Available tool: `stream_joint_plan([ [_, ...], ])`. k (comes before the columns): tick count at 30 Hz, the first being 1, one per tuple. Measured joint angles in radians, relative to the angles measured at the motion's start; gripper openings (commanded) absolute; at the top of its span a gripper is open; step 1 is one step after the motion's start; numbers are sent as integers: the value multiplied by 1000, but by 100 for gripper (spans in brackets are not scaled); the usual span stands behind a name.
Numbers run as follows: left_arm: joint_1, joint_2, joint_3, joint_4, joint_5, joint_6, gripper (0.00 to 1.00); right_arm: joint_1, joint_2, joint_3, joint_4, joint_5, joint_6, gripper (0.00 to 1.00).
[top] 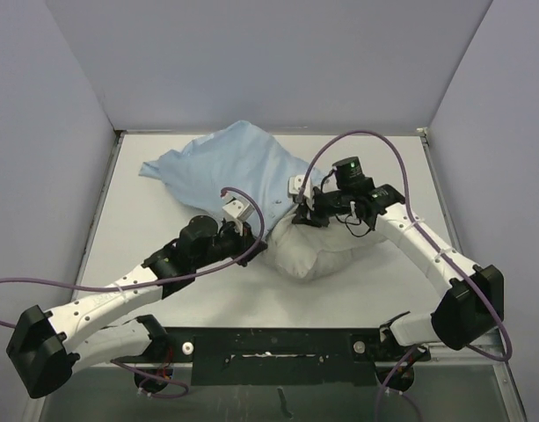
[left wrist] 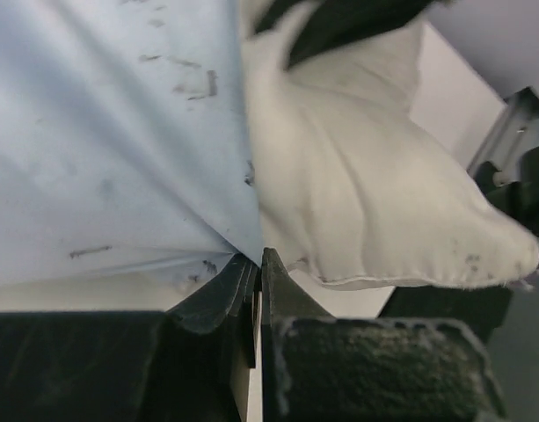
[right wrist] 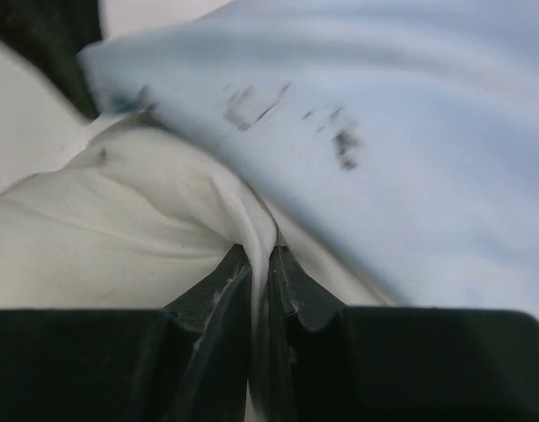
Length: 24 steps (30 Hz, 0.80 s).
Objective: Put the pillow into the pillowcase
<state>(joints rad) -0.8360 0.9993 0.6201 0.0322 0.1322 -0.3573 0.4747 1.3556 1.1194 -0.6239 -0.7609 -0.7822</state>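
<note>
The light-blue pillowcase (top: 225, 163) lies bunched at the back middle of the table. The off-white pillow (top: 322, 255) sticks out of its near right end, partly covered by it. My left gripper (top: 251, 230) is at the near left seam where the two meet. In the left wrist view it (left wrist: 258, 255) is shut on the pillowcase's (left wrist: 111, 132) edge, beside the pillow (left wrist: 366, 193). My right gripper (top: 302, 215) rests on top of the pillow. In the right wrist view it (right wrist: 262, 251) is shut on a fold of the pillow (right wrist: 102, 229), with the pillowcase (right wrist: 410, 132) just above.
The white table (top: 137, 220) is boxed in by pale walls at left, back and right. A black rail (top: 278, 347) with the arm bases runs along the near edge. Purple cables (top: 366, 136) loop above both arms.
</note>
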Motion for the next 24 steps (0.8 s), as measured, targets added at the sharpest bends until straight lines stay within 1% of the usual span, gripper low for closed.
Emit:
stream_joint_plan([
  [2, -12, 25, 63, 0, 50, 1, 0, 0, 21, 82, 42, 29, 85, 0],
  [3, -20, 40, 91, 13, 77, 1, 0, 0, 26, 112, 91, 41, 138, 0],
  [5, -31, 61, 111, 43, 110, -1, 0, -4, 23, 91, 186, 49, 193, 1],
  [6, -37, 74, 109, 62, 122, -4, 0, -8, 19, 51, 237, 49, 207, 8],
  [7, -43, 87, 102, 71, 131, -8, 4, -18, 18, -3, 283, 47, 211, 15],
  [8, -49, 100, 89, 78, 134, -14, 12, -32, 24, -60, 309, 37, 199, 22],
  [9, -55, 113, 64, 84, 134, -26, 23, -45, 33, -99, 307, 24, 179, 33],
  [10, -59, 120, 42, 85, 132, -34, 33, -66, 54, -135, 275, -1, 142, 41],
  [12, -68, 121, -11, 82, 128, -60, 50, -103, 98, -155, 157, -63, 34, 67],
  [14, -75, 108, -41, 74, 109, -81, 61, -128, 98, -137, 18, -127, -109, 79],
  [17, -75, 19, -69, 30, 69, -107, 73, -143, 30, -89, -160, -182, -279, 95],
  [18, -75, -27, -70, 12, 52, -114, 77, -154, -18, -75, -218, -201, -326, 98],
  [19, -75, -83, -70, -2, 34, -124, 81, -166, -58, -67, -249, -211, -348, 100],
  [22, -75, -234, -70, -21, -11, -146, 96, -217, -194, -54, -305, -238, -386, 100],
  [24, -75, -296, -70, -29, -40, -164, 98, -253, -238, -53, -303, -257, -371, 100],
])
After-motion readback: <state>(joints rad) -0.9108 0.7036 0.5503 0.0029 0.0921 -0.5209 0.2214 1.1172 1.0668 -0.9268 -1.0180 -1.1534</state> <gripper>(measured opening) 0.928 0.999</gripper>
